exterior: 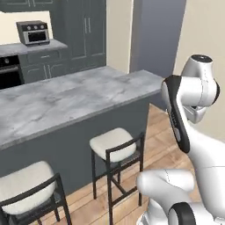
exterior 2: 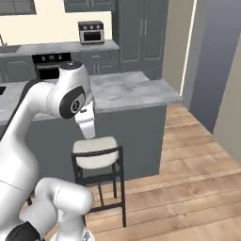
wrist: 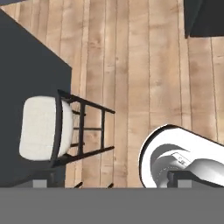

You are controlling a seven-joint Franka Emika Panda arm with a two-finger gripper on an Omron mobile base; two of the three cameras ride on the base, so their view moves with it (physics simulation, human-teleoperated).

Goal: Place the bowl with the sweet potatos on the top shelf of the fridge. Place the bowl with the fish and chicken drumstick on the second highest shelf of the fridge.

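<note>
- My arm [exterior: 189, 132] rises from the lower right of the left base view, folded up on itself with the elbow joint high and the forearm dropping back down toward the base.
- From the right base view I see the same arm [exterior 2: 52, 122] arching up from the lower left, its upper joint at the peak and the wrist link hanging down just below it.
- The hand points straight down at the floor, close in to my own base.
- My gripper's jaws stand fully apart, with nothing between them.
</note>
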